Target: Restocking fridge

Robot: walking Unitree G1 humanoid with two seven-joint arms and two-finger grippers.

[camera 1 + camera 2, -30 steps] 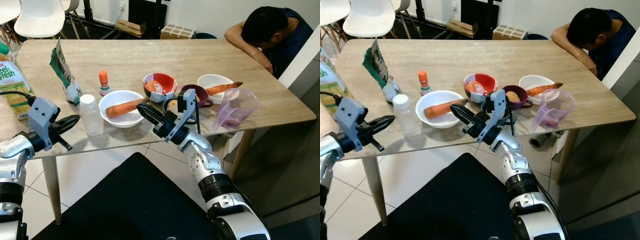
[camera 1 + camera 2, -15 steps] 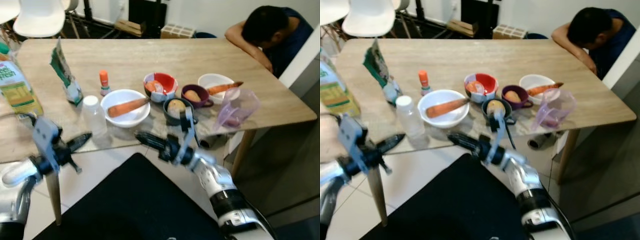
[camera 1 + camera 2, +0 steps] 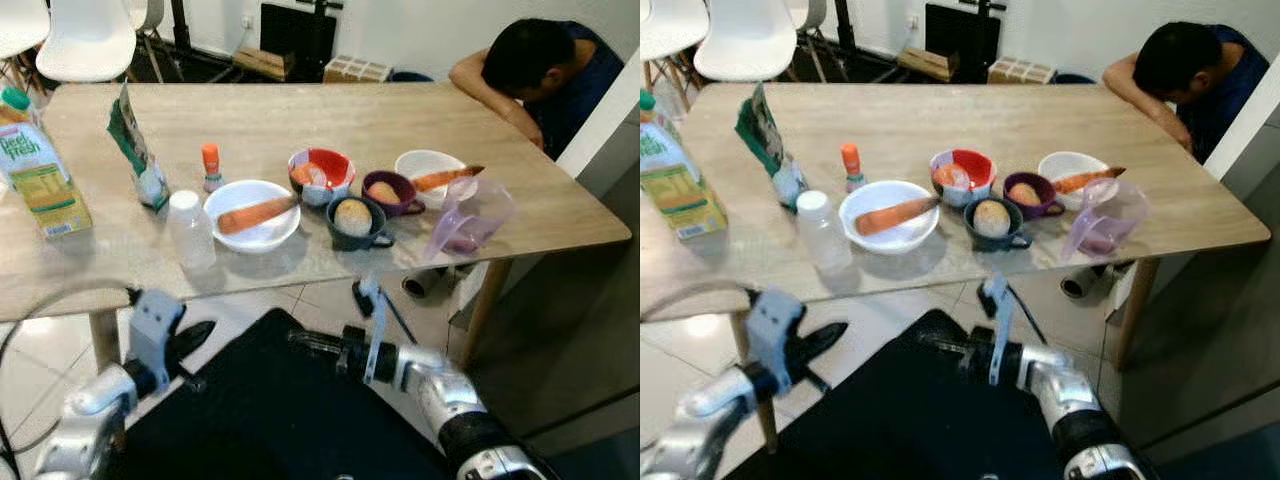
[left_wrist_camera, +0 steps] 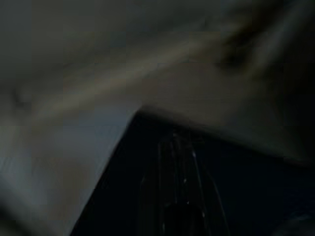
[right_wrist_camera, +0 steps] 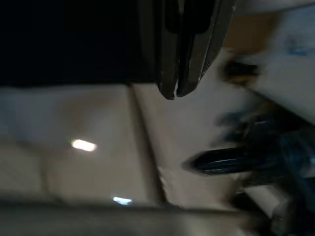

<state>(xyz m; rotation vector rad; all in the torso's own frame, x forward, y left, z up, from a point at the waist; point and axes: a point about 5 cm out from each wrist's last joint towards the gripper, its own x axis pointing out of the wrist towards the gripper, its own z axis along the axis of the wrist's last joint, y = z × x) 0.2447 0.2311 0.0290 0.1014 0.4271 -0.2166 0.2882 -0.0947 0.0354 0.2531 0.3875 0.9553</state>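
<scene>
Left eye view: both grippers hang below the table edge, right gripper (image 5: 176,93) fingers pressed together, empty; left gripper (image 3: 195,335) fingers look closed, empty. Carrot in white bowl (image 3: 252,214) sits on the table (image 3: 300,110) above and beyond both.

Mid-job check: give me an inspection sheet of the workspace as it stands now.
Surface: wooden table, dry, items grouped toward the near edge.
Job's things: juice carton at far left; green bag; clear bottle; orange-capped bottle; carrot in white bowl; red bowl; dark cup and purple cup, each holding a round food item; second carrot on the rear white bowl.
Clutter: purple measuring jug, upright.
Grippers: left gripper and right gripper low, below the table edge; right shut.
Cables: grey cable arching near the left arm.
Surroundings: person slumped at far corner; white chairs.
</scene>
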